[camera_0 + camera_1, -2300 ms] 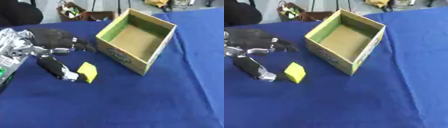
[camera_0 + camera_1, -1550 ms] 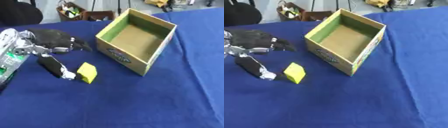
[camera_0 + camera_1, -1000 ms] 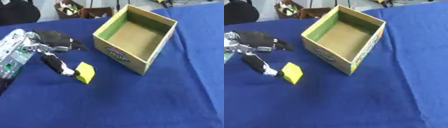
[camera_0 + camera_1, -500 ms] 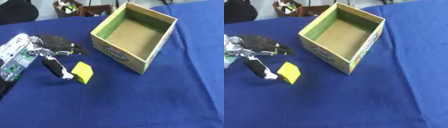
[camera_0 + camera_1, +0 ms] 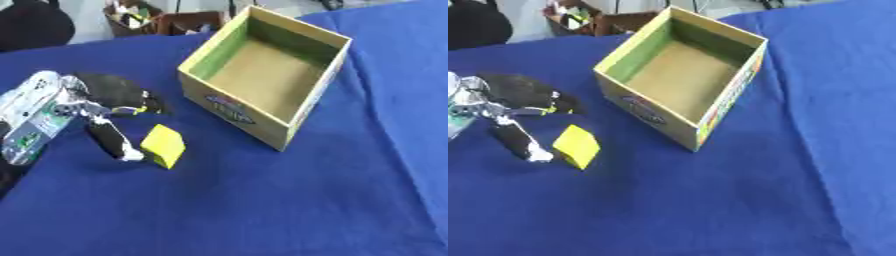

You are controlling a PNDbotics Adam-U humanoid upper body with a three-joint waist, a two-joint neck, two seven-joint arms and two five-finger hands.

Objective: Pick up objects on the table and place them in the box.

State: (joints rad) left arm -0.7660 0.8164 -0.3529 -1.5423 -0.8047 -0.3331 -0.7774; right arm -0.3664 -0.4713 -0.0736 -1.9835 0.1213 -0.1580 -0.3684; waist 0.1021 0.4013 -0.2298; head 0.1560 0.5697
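Black-and-silver left hand [image 5: 105, 122] spread beside the yellow block [image 5: 163, 145]

Your thumb tip sits just left of the block, fingers apart above it, nothing gripped; bring fingers round its far face before lifting. Block: small, bright yellow, tilted, lying near the left of the empty cardboard box [image 5: 308, 109].

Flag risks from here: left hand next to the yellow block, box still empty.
1. The left hand has one digit reaching down beside the yellow block, with the others spread above it. Closing from there may nudge the block away rather than pinch it.
2. The cardboard box has tall walls and sits askew to the hand, so a low carry could clip the near rim.
3. The right hand is out of view.
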